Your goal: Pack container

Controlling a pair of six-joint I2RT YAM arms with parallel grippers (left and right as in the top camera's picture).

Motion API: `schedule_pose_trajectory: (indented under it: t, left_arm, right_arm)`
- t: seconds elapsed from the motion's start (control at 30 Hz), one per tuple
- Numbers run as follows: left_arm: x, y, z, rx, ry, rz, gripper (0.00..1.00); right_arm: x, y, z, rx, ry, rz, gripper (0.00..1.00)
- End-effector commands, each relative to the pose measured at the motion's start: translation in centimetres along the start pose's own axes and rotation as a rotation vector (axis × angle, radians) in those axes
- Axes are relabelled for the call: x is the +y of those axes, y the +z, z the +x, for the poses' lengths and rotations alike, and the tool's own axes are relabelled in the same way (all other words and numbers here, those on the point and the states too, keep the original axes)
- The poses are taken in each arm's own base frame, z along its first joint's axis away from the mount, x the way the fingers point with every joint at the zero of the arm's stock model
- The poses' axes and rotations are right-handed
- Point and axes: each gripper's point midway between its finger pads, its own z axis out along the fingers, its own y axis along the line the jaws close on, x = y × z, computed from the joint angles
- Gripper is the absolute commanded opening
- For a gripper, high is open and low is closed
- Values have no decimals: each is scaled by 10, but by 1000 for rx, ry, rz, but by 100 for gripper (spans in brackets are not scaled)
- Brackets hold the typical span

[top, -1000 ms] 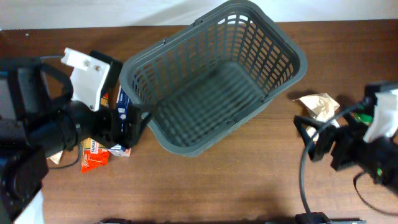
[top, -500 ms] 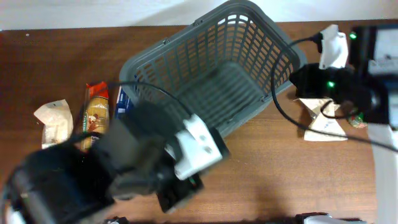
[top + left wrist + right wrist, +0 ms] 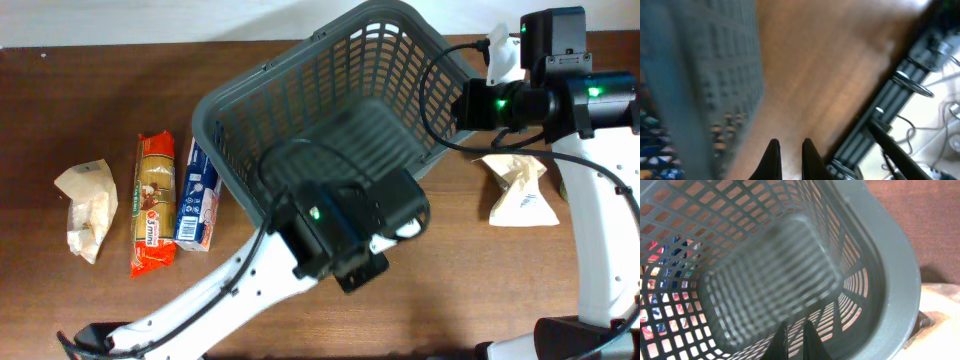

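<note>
The dark grey basket [image 3: 340, 130] sits slantwise on the brown worktop [image 3: 480, 290], filling the upper middle of the overhead frame. Inside it, only its own slotted floor and lattice walls show.

The left arm [image 3: 250, 270] reaches up from the lower left, and its wrist lies over the basket's lower corner. The left wrist view is badly smeared. The left gripper [image 3: 789, 145] seems to have its two fingers close together with only a slim gap and nothing between them. The basket wall is a grey blur on the left of that frame.

The right arm [image 3: 590, 100] is at the upper right, its wrist just beside the basket's right rim. Its camera looks across the rim into the basket. The right gripper [image 3: 795, 330] has its fingers drawn nearly together and holds nothing.

Left of the basket, on the worktop, a blue and white carton [image 3: 197, 195] lies just beside the basket wall. Next to the carton is an orange pasta packet [image 3: 150, 205], and further left a crumpled paper bag [image 3: 85, 205]. A tan paper bag [image 3: 520, 190] lies on the right, near the basket but apart from it.
</note>
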Motion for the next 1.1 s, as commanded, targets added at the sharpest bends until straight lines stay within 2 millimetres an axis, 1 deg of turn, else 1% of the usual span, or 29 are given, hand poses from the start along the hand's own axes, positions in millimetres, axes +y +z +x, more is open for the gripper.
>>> schedule_pose_trajectory:
  t: [0.0,0.07,0.17,0.23,0.33,0.4,0.53,0.57,0.63,0.67,0.7,0.73,0.77,0.87,0.97,1.07]
  left_arm:
    - [26,11,-8,-8,11,11,2]
    - [38,19,-10,-2,3,41,2]
    - [64,31,-6,31,-34,30,2]
    - [76,36,-4,46,-62,27,2]
    - [85,38,-2,48,-83,22,2]
    - [85,38,-3,47,-83,21,2]
    - [79,38,-2,50,-84,50,2]
    - [79,38,-1,52,-84,50,2]
    - [80,38,-2,51,-84,48,2]
    - [82,38,-1,54,-85,37,2]
    - [84,38,-1,55,-87,28,2]
    - [88,38,0,53,-93,19,2]
    - [92,38,0,49,-103,13,2]
    - [105,38,-3,22,-131,-3,2]
    - [126,38,-4,-10,-182,-27,2]
    - [137,37,-3,-20,-210,-38,2]
  right_arm:
    - [3,-2,-3,-13,-58,-6,4]
    - [3,-2,-3,-13,-58,-6,4]
    - [2,1,-1,-2,-71,-5,4]
    - [1,4,2,8,-75,-4,4]
    - [-1,10,5,27,-70,-3,4]
    - [-2,17,4,38,-67,-9,4]
    - [12,29,-1,39,-97,-103,4]
    - [12,33,-1,45,-95,-104,4]
    - [4,38,1,63,-89,-69,4]
    - [-7,42,6,91,-82,-13,4]
    - [-14,43,11,114,-75,22,4]
    - [-21,44,18,145,-65,60,4]
    - [-24,44,23,169,-61,74,4]
    - [-24,44,24,173,-57,73,4]
    - [-24,44,28,187,-50,74,4]
    - [-24,44,27,185,-50,73,4]
